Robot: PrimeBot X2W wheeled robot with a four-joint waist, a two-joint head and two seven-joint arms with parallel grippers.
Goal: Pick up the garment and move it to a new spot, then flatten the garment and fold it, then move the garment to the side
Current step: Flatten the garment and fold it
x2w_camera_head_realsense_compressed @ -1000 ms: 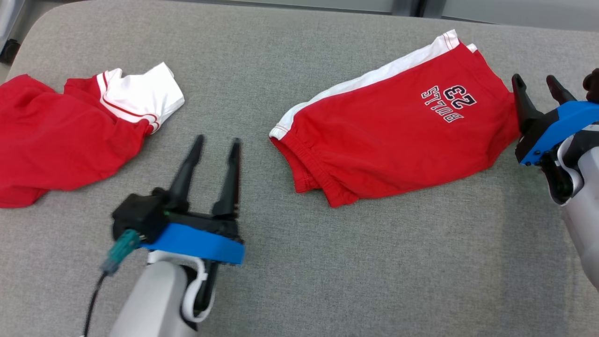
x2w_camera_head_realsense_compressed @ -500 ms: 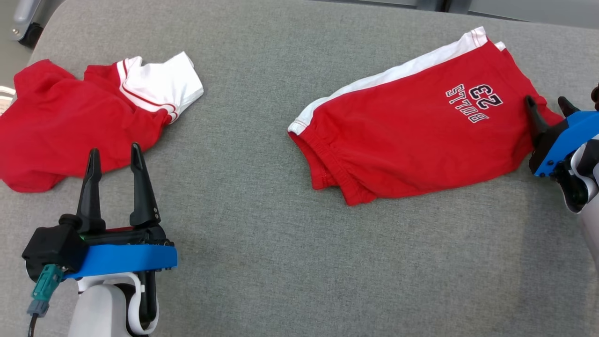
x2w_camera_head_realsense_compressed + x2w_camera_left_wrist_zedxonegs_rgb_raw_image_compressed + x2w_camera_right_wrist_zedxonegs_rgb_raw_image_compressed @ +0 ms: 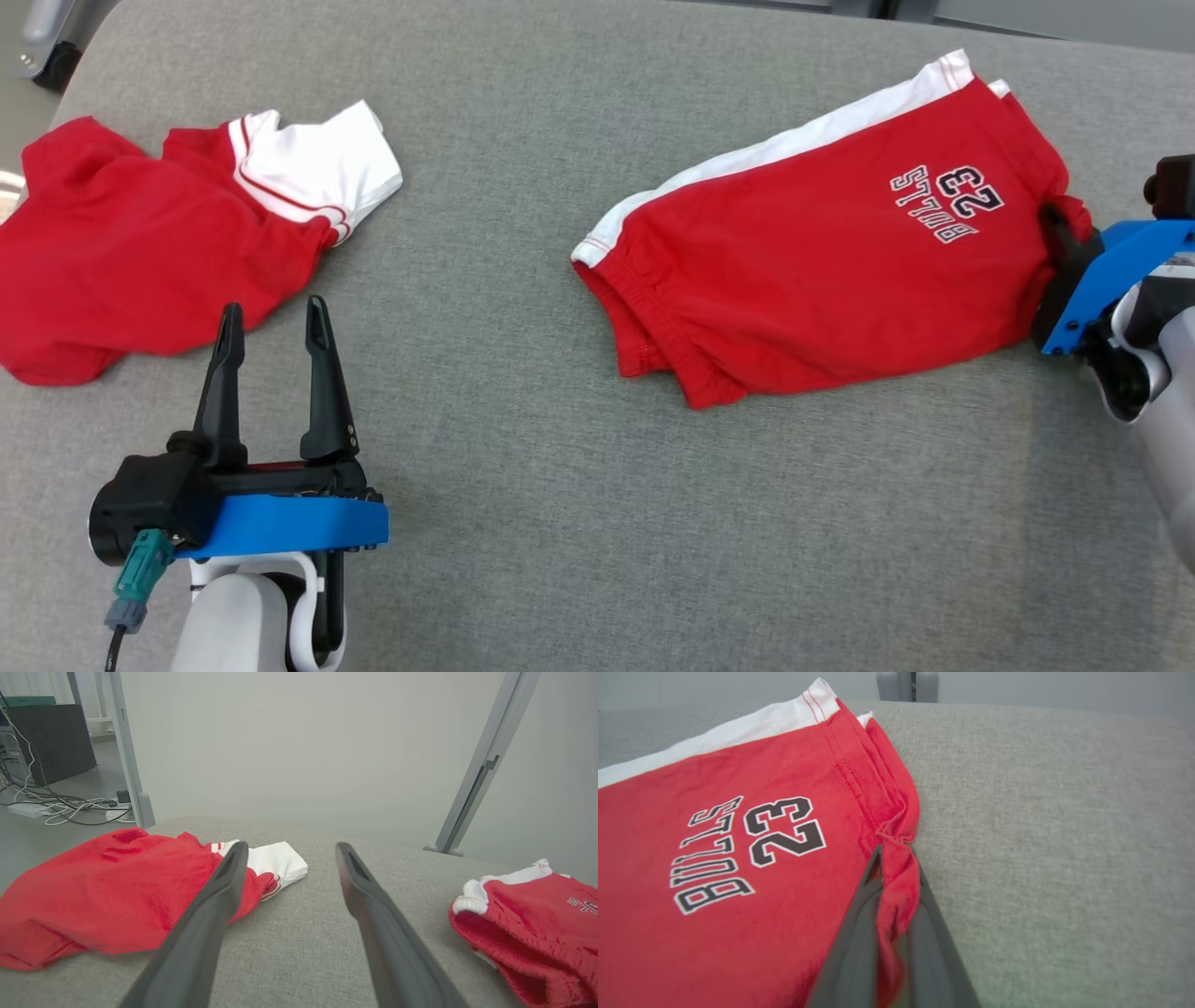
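The garment [image 3: 803, 252] is a pair of red shorts with a white side stripe and a "BULLS 23" print, lying flat at the right of the grey cushioned surface [image 3: 579, 523]. My right gripper [image 3: 1064, 219] is shut on the shorts' right edge. In the right wrist view a bunched fold of the red garment [image 3: 738, 858] is pinched between the dark fingers of the right gripper [image 3: 896, 858]. My left gripper [image 3: 271, 317] stands open at the lower left and holds nothing. In the left wrist view the left gripper [image 3: 289, 849] points between the two cloths, with the garment [image 3: 528, 924] to its right.
A crumpled red shirt with a white sleeve [image 3: 140, 252] lies at the left of the surface, just beyond my left fingertips, and the shirt [image 3: 107, 896] also shows in the left wrist view. Cables [image 3: 60, 807] lie on the floor past the surface's far edge. A grey metal post [image 3: 481, 770] stands behind.
My right gripper has moved onto the shorts' right edge and shut on it, bunching the cloth. The head camera shifted. My left gripper has moved left towards the red shirt, still open.
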